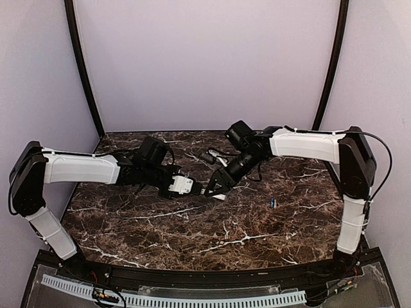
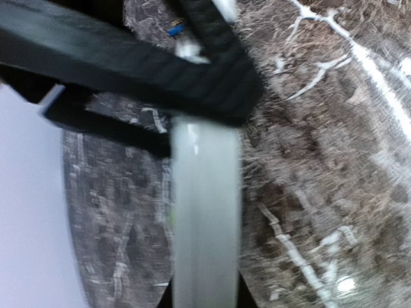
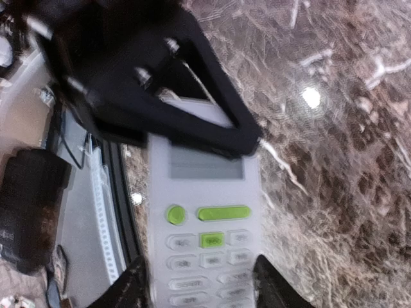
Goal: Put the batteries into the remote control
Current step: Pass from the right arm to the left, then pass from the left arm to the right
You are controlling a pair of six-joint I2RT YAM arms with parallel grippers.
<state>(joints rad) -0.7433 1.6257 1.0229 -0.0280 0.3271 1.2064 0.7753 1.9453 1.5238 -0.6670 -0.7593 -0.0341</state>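
Dark marble table (image 1: 192, 237): both arms are reaching inward and meeting over its middle, left arm (image 1: 77, 168) from the left, right arm (image 1: 302, 144) from the right.

The remote control (image 3: 205, 212) is hanging between them, above the table, not resting on it. The right gripper (image 3: 200, 285) is clamping it across its width, one finger pressing each long edge near the button end. The keypad side is facing the right wrist camera, so the back is turning away from that view. Whether the cover is on or off cannot be told.

The left gripper (image 1: 198, 188) is sitting over the display (image 3: 205, 165) end. The left wrist view is blurred: cannot tell whether its fingers are pinching the handset or only flanking it.

Judgement: two-arm hold is serving as a handover or regrasp, steadying the handset so the back can be presented for loading.

One battery (image 1: 273, 203), blue, is lying on the marble well to the right of the grippers, untouched. A second, whitish-orange, is lying right beside it. No loading is yet happening.
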